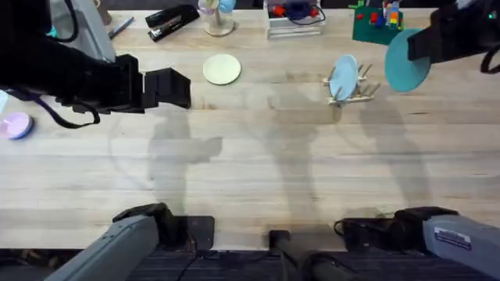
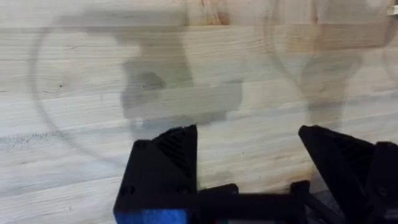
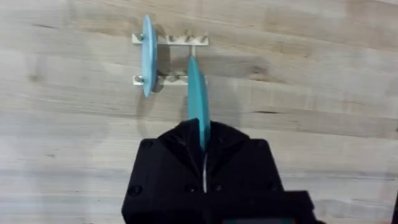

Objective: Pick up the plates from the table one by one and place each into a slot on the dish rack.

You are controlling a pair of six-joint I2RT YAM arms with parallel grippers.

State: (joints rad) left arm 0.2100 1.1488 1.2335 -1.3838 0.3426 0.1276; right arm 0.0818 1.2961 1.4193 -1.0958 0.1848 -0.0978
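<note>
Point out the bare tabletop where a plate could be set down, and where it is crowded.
Free: the wide middle of the table, between the arm bases and the cream-yellow plate. Crowded: the far edge with the stapler, and around the dish rack, where the right hand holds the teal-blue plate.

You are looking down on a wide desk (image 1: 258, 156) of pale wooden planks, its grain and long seams running side to side. Light from above throws soft grey shadows across the middle of the boards. Along the far edge, toward twelve o'clock, clutter sits in a row: a black stapler (image 1: 172, 19) at about eleven o'clock, a clear stemmed holder (image 1: 217, 17) beside it, a white wire tray (image 1: 294, 22) at twelve, and a green block base with coloured bricks (image 1: 378, 23) toward one o'clock. At nine o'clock a small lilac round object (image 1: 16, 125) rests by the edge. Past the near edge, at six o'clock, the surface turns dark.
</note>
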